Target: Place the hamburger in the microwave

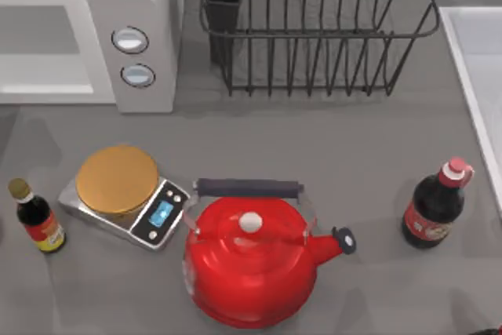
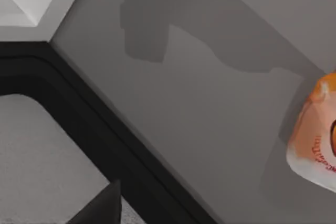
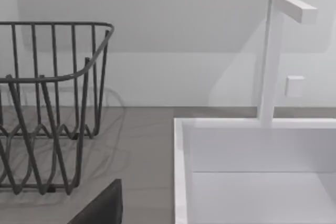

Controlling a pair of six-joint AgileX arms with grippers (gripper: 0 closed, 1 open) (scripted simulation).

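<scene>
Hamburger first: a small soft bun, in my judgement light, easily squashed and apt to come apart in layers, so it is best taken across its sides with gentle pressure rather than pinched from the top. Where it lies I cannot tell. The left wrist view has a pale, orange-marked shape [image 2: 317, 135] with red lettering at the picture's edge, resting on the grey table [image 2: 210, 103], but that could equally be a bottle's label (its long shadow ends in a narrow neck). The microwave [image 1: 145, 5] stands at the far left of the table in the top view, its grey inside facing forward and its two round knobs on the side panel. Nearer are a kitchen scale [image 1: 118, 182] with a bare golden disc, a red kettle [image 1: 251, 268], a small dark bottle [image 1: 35, 221] at the left and a larger one [image 1: 435, 205] at the right. The left hand [image 2: 100, 208] is near the table's black rim, and the right hand [image 3: 102, 205] is low at the right. Whether either is open or closed, or holds anything, I cannot tell. The right wrist view adds a white sink [image 3: 181, 145] with a tall tap [image 3: 270, 56] beside the wire dish rack [image 3: 86, 72].
</scene>
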